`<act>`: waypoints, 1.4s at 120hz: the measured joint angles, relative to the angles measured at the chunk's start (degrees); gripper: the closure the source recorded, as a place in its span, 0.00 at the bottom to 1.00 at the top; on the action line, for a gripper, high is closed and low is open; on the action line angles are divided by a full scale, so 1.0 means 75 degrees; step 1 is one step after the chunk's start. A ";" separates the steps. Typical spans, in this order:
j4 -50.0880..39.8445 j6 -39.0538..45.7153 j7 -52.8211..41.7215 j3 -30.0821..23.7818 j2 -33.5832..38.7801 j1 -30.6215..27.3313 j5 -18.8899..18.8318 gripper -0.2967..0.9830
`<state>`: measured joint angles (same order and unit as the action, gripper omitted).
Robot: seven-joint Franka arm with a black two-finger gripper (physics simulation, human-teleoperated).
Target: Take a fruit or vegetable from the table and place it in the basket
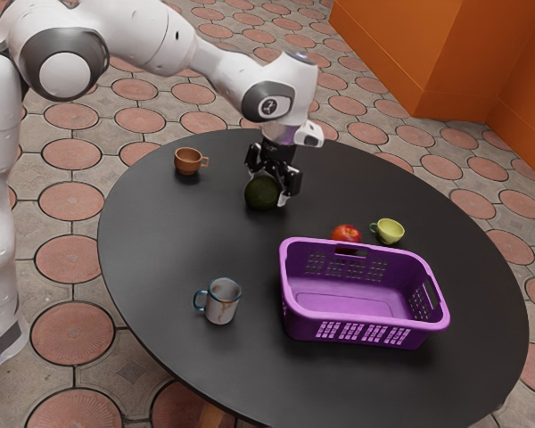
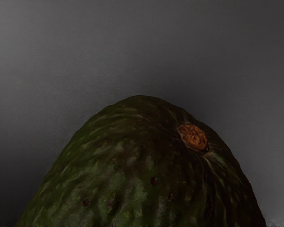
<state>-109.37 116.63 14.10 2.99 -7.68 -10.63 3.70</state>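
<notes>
We can't tell whether our end effector (image 1: 268, 185) grips the avocado (image 1: 261, 193) beneath it, well apart from the basket (image 1: 366, 323); squeezed off-centre, its rounded sides could slip free.

The avocado (image 2: 132, 175) looks rough — the basket (image 1: 366, 332), smooth plastic.

No word or number can be read. One small, pale, rounded emblem (image 1: 268, 107) stands in the upper middle of the exterior view, on the dark grey rounded cap (image 1: 252, 100) near the far end of the glossy white jointed robot arm (image 1: 160, 40). Its strokes look light against the dark grey around them, but they are too small to make out as any letter, brand name or figure.
</notes>
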 joint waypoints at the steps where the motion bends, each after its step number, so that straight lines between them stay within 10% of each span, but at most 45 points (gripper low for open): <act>1: -0.0005 0.0000 0.0000 0.0000 0.0000 0.0000 0.0002 0.23; 58: 0.0003 -0.0001 -0.0052 0.0000 0.0061 -0.0012 0.0058 0.23; 119: 0.0822 -0.0154 0.0031 -0.0124 0.0293 0.0181 -0.0252 0.50; 168: 0.4311 -0.1221 0.0099 -0.2979 -0.0879 0.0929 -0.1440 0.48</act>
<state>-77.04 107.48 14.84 -19.35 -14.28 -3.67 -7.10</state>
